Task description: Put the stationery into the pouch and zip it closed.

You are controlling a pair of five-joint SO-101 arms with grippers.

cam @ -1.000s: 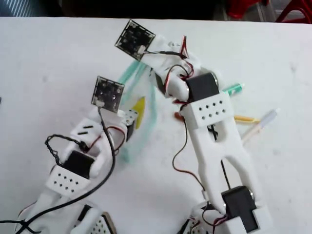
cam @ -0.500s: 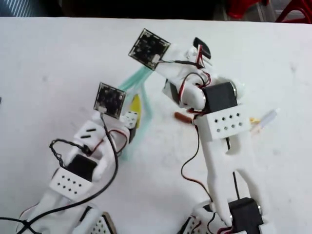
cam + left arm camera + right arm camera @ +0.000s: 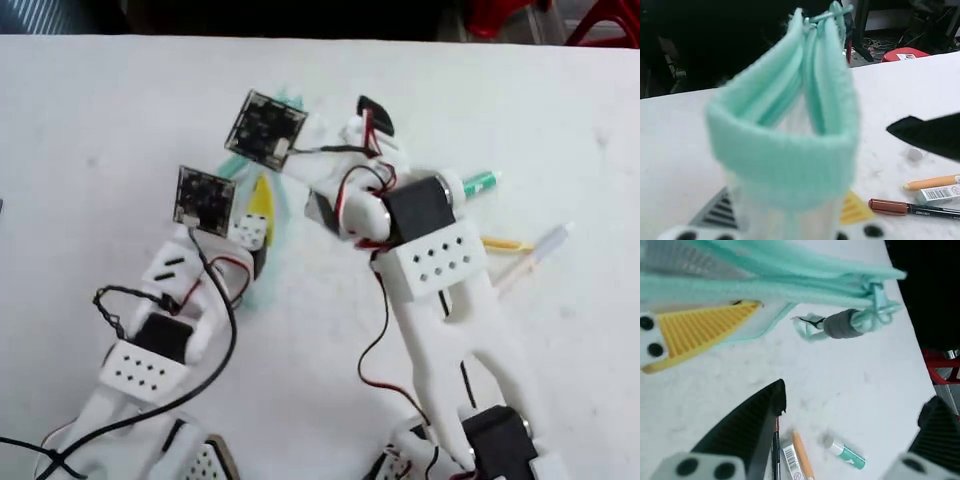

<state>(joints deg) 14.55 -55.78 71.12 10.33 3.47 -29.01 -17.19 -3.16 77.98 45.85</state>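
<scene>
As right tool (image 3: 857, 400) swung left, pouch (image 3: 790, 155) followed.

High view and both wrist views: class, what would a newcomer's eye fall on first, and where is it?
The mint-green pouch stands out first, upright with its mouth gaping right before the left wrist camera. The right gripper hangs open above the white table, near the pouch's zip pull. A brown marker and an orange pencil lie on the table beside the pouch.
</scene>
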